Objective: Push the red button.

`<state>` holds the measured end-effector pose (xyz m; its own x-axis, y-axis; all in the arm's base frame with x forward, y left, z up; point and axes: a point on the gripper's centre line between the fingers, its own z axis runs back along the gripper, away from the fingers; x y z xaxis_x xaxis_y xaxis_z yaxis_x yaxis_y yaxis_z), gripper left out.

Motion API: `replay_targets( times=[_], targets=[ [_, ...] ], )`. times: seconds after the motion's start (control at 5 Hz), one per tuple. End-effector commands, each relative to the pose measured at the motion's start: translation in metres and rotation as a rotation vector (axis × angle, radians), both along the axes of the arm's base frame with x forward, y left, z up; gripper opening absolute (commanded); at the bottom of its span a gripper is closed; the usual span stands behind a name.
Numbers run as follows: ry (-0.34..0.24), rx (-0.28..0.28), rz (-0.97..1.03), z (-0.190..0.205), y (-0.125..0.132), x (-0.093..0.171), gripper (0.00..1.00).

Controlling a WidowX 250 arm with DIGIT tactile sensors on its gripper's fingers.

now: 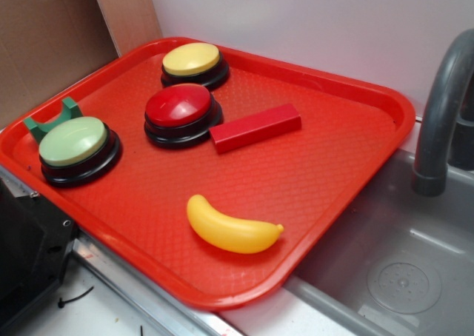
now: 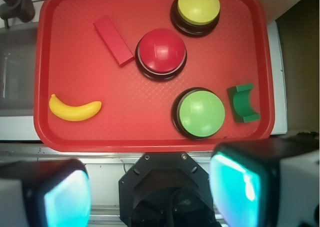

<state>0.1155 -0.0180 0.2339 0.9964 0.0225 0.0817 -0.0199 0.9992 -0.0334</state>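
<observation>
Fingers (image 2: 240,187) parted, high above red button (image 2: 161,51) on tray (image 2: 75,62).

The end effector (image 2: 150,192) is seen from the wrist view only, held high, jaws spread wide apart, nothing gripped; both fingertips (image 2: 65,199) appear blurred.

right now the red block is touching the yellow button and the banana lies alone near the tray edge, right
Not quite: the red block touches the red button, not the yellow button, as the wrist view shows. The banana does lie alone near the tray edge.
</observation>
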Motion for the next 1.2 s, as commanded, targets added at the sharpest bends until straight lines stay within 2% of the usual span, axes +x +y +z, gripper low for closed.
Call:
replay_targets(
  times=[0.0,0.2,0.4,0.6,1.0],
  targets=[
    [0.0,0.0,0.0,0.0,0.0,0.0,1.0],
    [-0.015,0.111,-0.053,-0.032,0.018,0.05,1.0],
    [-0.064,0.13,-0.174,-0.063,0.019,0.103,1.0],
    [-0.081,0.101,-0.219,-0.1,0.026,0.116,1.0],
    [-0.018,0.104,-0.266,-0.153,0.033,0.13,1.0]
  ],
)
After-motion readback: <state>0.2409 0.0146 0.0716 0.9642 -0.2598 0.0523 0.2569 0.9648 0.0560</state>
